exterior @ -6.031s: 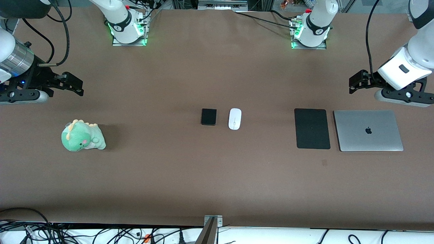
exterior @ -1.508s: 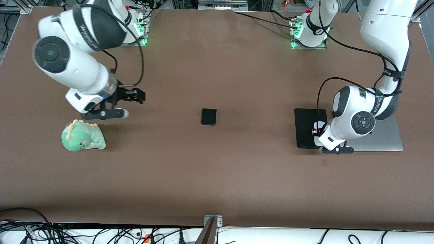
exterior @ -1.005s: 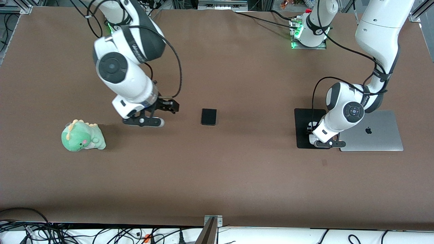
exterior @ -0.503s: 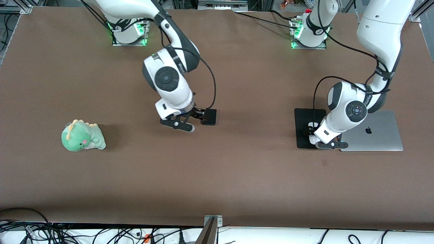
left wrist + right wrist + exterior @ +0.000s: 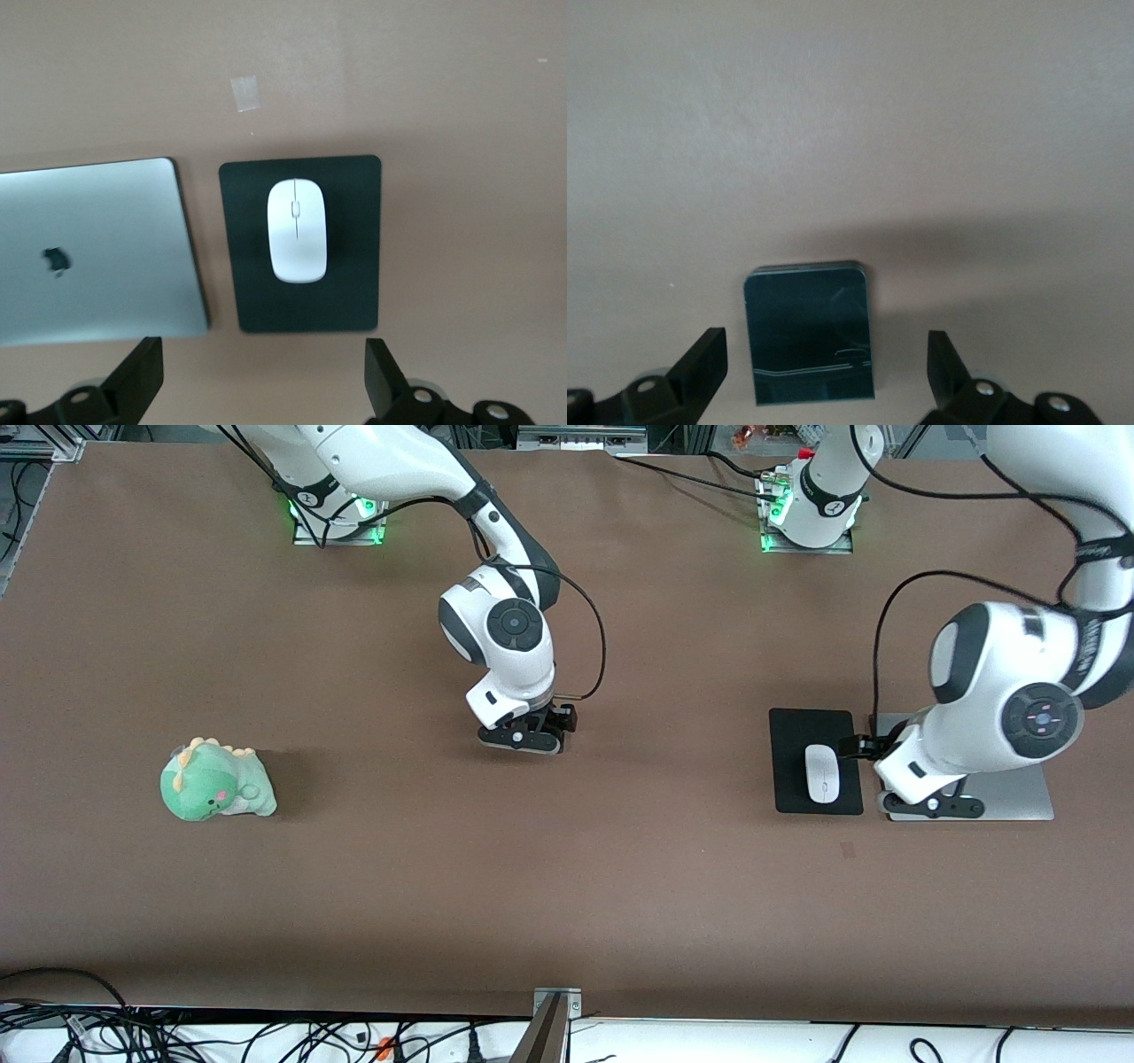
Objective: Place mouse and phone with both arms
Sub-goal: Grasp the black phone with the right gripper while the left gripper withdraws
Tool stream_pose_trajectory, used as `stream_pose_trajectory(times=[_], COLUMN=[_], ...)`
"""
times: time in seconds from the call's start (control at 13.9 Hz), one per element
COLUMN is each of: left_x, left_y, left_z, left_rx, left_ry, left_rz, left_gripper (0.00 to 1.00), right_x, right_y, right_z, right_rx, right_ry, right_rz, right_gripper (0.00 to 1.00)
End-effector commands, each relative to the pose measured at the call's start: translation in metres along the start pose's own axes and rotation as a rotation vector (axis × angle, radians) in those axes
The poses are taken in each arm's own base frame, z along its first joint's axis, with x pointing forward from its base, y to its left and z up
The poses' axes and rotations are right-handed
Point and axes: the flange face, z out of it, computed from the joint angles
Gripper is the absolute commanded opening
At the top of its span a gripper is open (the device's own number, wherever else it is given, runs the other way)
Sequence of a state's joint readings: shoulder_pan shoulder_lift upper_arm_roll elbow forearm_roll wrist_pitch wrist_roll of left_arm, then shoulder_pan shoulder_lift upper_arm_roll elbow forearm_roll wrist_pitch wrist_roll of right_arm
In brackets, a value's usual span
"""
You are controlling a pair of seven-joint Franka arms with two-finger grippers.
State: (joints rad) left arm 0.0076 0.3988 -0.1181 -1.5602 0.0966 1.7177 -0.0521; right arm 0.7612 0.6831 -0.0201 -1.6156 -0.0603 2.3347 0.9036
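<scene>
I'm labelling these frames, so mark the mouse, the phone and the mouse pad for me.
mouse [image 5: 297,229], left wrist view, middle of its white top.
phone [image 5: 810,335], right wrist view, middle of its dark face.
mouse pad [image 5: 791,779], front view, bare part beside the mouse.

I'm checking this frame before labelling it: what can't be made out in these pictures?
- Phone: hidden in the front view under the right gripper; the right wrist view shows it between the open fingers, contact unclear.
- Laptop: cut off by the left wrist view's edge; in the front view the left arm covers much of it.
- Left gripper: only its open fingertips show in its wrist view.
</scene>
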Motion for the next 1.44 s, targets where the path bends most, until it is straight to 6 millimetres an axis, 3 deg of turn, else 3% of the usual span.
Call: stream_pose_trajectory(times=[0.0, 0.14, 0.29, 0.36, 0.5, 0.65, 0.79, 0.93, 1.36], left_x=[-0.006, -0.019, -0.044, -0.058, -0.087, -0.098, -0.118, -0.143, -0.145], left_y=[0.005, -0.001, 0.012, 0.005, -0.016, -0.028, -0.024, -0.029, -0.01], left_z=[-0.06, -0.104, -0.147, -0.158, -0.169, -0.166, -0.17, -0.16, -0.168], left_rx=[0.018, 0.009, 0.032, 0.028, 0.036, 0.023, -0.008, -0.017, -0.015], left_ry=[-0.038, -0.024, 0.047, 0.066, 0.132, 0.201, 0.211, 0.193, 0.186], left_rz=[0.046, 0.033, 0.048, 0.037, -0.017, -0.034, -0.034, -0.04, 0.005], left_gripper=[1.0, 1.0, 1.0, 1.0, 1.0, 1.0, 1.0, 1.0, 1.0], right_x=[-0.016, -0.022, -0.03, -0.033, -0.034, -0.039, -0.04, -0.039, -0.032], right_y=[-0.006, -0.008, -0.011, -0.008, -0.008, -0.011, -0.013, -0.013, -0.019], right_z=[0.015, 0.022, 0.033, 0.038, 0.045, 0.052, 0.057, 0.058, 0.054], right_rx=[-0.022, -0.032, -0.037, -0.034, -0.022, -0.016, -0.012, -0.007, 0.009], right_ry=[0.037, 0.042, 0.048, 0.053, 0.062, 0.064, 0.064, 0.068, 0.079], right_rz=[-0.048, -0.065, -0.088, -0.093, -0.07, -0.075, -0.072, -0.064, -0.06], right_gripper=[1.0, 1.0, 1.0, 1.0, 1.0, 1.0, 1.0, 1.0, 1.0])
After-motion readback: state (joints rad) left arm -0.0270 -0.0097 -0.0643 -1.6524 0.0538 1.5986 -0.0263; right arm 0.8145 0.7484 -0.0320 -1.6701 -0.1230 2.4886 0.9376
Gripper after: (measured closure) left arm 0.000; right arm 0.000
